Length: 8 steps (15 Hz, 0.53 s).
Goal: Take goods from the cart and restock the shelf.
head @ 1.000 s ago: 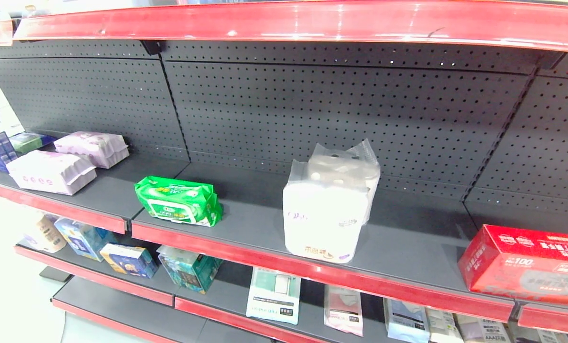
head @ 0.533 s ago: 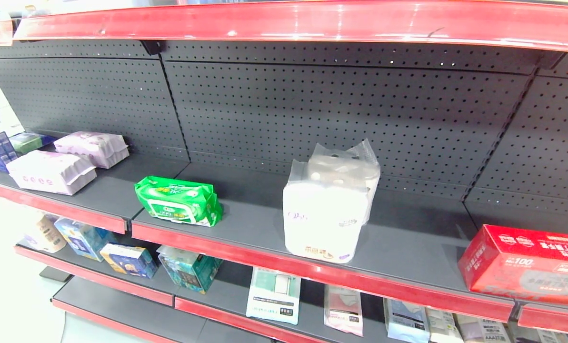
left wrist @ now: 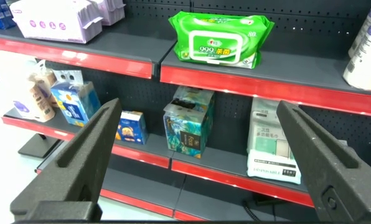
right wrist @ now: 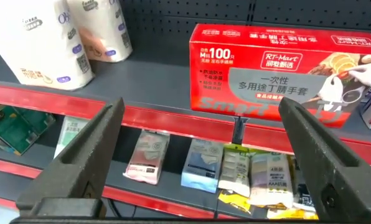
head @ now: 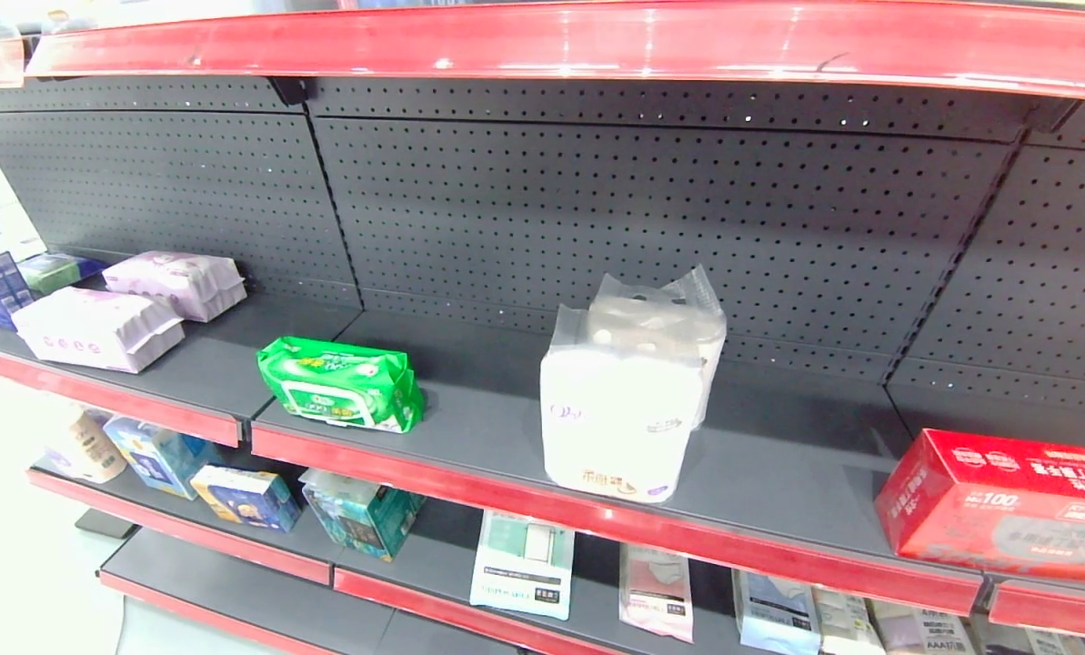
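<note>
Shelf [head: 778,455], middle tier: green wipes [head: 340,382], roll pack [head: 628,400], red box [head: 1006,505], well apart near the front edge, probably fronted for display, gaps open for restocking. Left gripper [left wrist: 198,106], right gripper [right wrist: 202,102]: fingers spread wide, empty, facing the shelf.

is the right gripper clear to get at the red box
Probably yes: the right gripper is open and faces the red box, which sits at the front edge of the shelf with nothing between them.
</note>
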### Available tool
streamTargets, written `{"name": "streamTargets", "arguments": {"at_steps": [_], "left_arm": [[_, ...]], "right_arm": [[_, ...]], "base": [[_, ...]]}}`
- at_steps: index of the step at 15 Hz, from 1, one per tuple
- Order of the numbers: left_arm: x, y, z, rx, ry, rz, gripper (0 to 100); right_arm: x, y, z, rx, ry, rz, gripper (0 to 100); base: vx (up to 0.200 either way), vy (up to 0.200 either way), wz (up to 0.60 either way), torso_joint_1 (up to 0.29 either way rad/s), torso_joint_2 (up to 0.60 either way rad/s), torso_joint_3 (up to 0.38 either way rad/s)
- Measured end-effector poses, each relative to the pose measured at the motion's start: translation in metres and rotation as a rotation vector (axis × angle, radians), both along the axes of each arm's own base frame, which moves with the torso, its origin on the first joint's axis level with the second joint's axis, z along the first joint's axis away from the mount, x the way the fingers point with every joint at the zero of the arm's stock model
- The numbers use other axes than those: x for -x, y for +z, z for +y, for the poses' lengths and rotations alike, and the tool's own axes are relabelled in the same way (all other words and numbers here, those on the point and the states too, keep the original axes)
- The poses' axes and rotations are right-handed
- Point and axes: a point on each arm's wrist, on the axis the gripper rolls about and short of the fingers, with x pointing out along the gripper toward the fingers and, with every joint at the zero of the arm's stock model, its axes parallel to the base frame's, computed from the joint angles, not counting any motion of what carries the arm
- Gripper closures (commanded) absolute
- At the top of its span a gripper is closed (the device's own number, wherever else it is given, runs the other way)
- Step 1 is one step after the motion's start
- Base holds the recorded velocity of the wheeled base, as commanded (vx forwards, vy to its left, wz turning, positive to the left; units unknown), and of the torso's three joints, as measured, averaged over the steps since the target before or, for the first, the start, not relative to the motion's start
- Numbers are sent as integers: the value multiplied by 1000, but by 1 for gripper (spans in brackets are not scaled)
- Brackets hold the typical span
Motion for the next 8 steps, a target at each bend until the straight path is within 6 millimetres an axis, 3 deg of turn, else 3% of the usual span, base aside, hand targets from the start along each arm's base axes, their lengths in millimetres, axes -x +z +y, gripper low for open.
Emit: {"name": "streamTargets", "arguments": {"at_steps": [8], "left_arm": [[0, 0, 0, 0, 0, -1, 0]], "right_arm": [[0, 0, 0, 1, 1, 1, 0]], "base": [[0, 0, -600, 7, 4, 2]]}}
